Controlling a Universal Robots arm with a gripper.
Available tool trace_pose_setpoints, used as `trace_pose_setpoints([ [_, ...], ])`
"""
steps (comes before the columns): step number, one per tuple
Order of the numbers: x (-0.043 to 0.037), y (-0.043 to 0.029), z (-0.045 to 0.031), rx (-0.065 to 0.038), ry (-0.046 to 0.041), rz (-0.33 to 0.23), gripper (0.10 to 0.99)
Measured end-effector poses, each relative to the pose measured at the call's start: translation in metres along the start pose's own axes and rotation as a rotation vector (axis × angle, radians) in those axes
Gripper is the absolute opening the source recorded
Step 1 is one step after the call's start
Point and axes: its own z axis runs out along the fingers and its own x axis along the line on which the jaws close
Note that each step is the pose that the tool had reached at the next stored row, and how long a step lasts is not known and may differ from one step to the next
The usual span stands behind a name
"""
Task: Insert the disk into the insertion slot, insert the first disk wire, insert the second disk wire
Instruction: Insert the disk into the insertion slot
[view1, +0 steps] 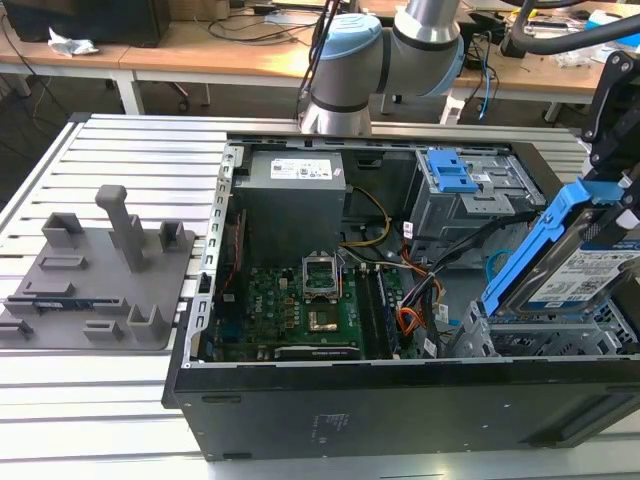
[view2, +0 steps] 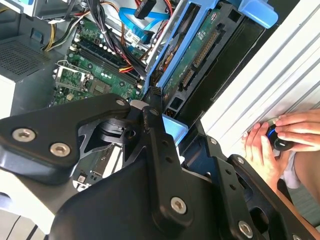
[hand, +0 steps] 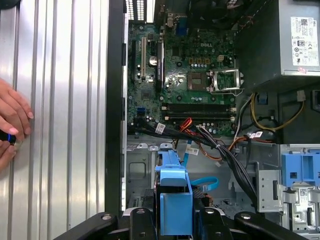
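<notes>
Exterior view gives us the gripper (view1: 612, 150) pinched on the blue frame of the disk (view1: 585, 270), over one end of the open case (view1: 400, 400). The disk hangs from it tilted, its lower end at the mouth of the slot (view1: 560, 335) directly beneath the gripper; we cannot tell whether they touch. We judge the tilt is meant to lead one end into the bay first, clear of the wires (view1: 412, 320) beside it. The arm (view1: 350, 70) reaches over from behind the case, wrist pointed down into it. Out to the gripper's side, beyond the case wall, a person's hand (hand: 11, 125) rests on the ribbed table (hand: 65, 100), holding a small black object.
</notes>
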Motion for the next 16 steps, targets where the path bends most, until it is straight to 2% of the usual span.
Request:
trace_pose_setpoints([
  [8,0.0003,-0.0005,0.0060,0.000,-0.0001,0.000,0.365],
  [16,0.0011,-0.0017,0.0225,0.000,-0.0002,0.000,0.365],
])
